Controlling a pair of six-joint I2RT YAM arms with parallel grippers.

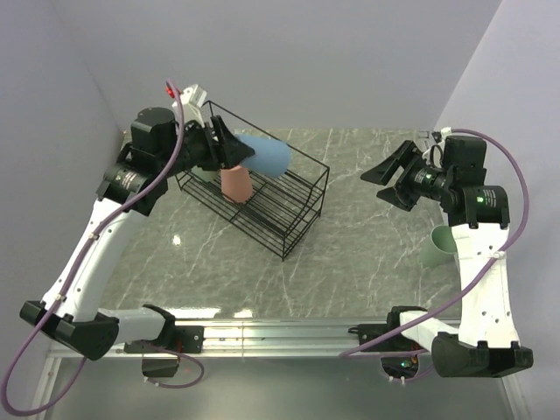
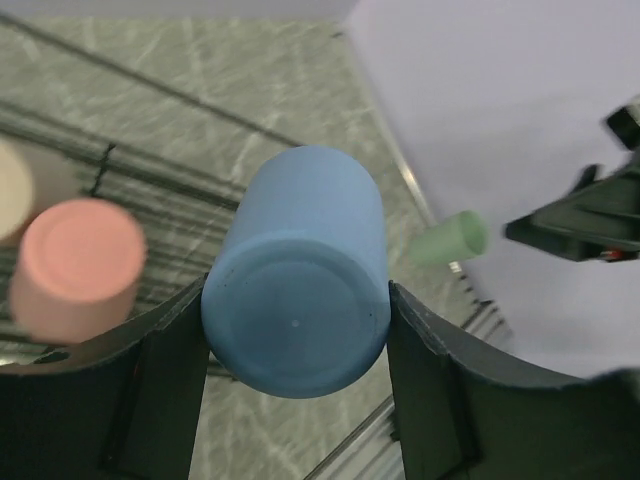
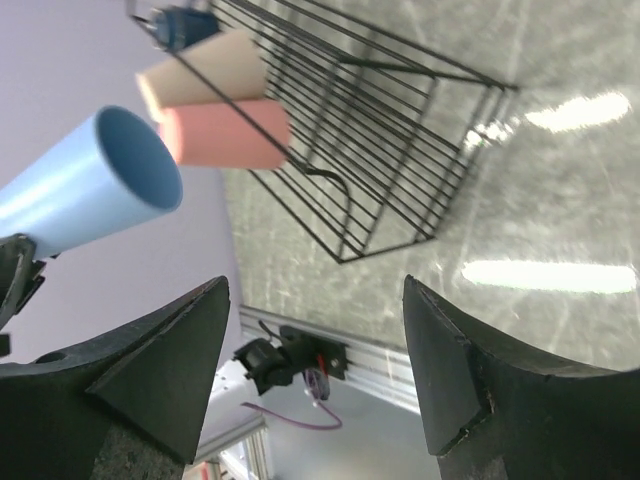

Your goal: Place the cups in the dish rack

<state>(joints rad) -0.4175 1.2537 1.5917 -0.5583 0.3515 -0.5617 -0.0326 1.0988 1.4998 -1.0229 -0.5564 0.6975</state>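
Well, the left gripper is closed on the blue cup. Its two fingers press the cup's sides near the base, which faces the wrist camera. The cup lies on its side in the air, mouth pointing right, above the far middle part of the dish rack and clear of the wires.

Just below and to the near side of it, the salmon-pink cup stands in the rack with its closed end up. It is close enough to crowd the space under the blue cup. In the right wrist view a beige cup sits against the pink one. A dark navy mug shows beyond that, at the rack's far end and cut off by the picture's edge. The near right stretch of the rack holds only bare wire floor.

The right gripper hangs well to the right of the rack, above the marble-patterned table. Its fingers are spread wide with nothing between them, and it faces the blue cup's open mouth.

A pale-green cup rests on the table at the near right. It is tucked against the right arm, partly hidden by it, and well apart from the rack.
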